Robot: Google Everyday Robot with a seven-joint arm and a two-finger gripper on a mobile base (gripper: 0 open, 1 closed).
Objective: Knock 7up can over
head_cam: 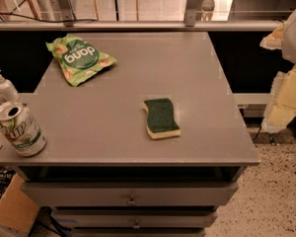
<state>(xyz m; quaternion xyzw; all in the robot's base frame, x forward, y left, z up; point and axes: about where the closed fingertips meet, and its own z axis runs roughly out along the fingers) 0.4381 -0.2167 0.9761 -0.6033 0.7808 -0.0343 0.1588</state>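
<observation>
The 7up can [18,129] is a silver can with a white-and-green label. It stands upright on the front left corner of the grey table [138,83], close to the left edge, with its opened top showing. My gripper [287,95] shows as white and pale yellow parts at the right edge of the camera view. It is beyond the table's right side, far from the can and touching nothing.
A green snack bag [79,58] lies at the back left. A green-and-yellow sponge [161,117] lies near the middle front. A white pump bottle [5,86] stands left of the table. Drawers [130,196] sit below the top. A cardboard box [12,211] is on the floor at left.
</observation>
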